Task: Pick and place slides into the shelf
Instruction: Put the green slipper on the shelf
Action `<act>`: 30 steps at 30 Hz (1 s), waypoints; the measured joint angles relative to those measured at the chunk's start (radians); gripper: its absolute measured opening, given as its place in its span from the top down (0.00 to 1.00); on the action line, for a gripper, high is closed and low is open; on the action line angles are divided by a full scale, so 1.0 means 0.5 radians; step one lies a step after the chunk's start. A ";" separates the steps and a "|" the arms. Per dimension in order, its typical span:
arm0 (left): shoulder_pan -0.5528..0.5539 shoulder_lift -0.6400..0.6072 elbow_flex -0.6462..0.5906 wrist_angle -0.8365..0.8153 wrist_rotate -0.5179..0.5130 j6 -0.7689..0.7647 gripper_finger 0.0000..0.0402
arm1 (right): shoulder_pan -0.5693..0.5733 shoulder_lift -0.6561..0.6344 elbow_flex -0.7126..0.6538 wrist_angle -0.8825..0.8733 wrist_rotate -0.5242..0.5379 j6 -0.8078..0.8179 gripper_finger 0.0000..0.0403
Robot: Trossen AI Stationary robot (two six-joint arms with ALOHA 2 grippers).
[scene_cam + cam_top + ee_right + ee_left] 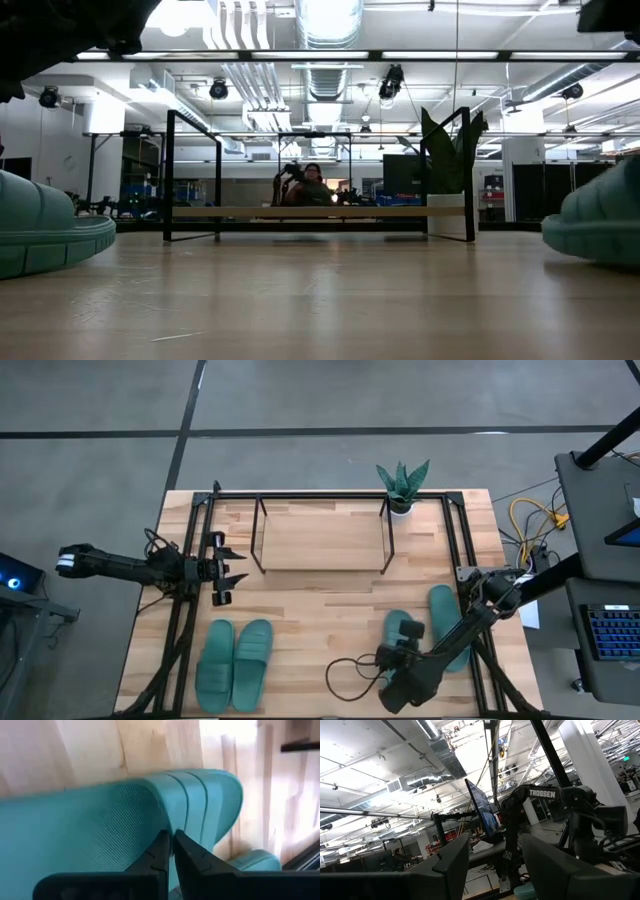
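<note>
Right wrist view. My right gripper (pixel 171 851) has its two dark fingers (pixel 156 857) pressed together, tips meeting at the ridged edge of a teal slide's strap (pixel 150 805). Whether any strap material is pinched between them is unclear. A second teal slide (pixel 250 861) lies just beyond, on the light wooden table (pixel 90 750).

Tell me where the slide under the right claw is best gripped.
By its strap: the slide lies flat, sole down, and only the wide strap arches off the board. Coming from above, pinch the strap's edge, where the right claw has already closed.
</note>
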 joint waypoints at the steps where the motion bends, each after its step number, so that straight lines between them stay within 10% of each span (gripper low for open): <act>1: 0.000 0.000 0.000 0.000 0.001 0.000 0.58 | 0.000 0.000 0.019 -0.015 0.029 -0.019 0.97; 30: 0.000 0.000 0.000 0.000 0.001 0.000 0.58 | -0.195 -0.001 0.362 -0.052 0.897 -0.448 0.97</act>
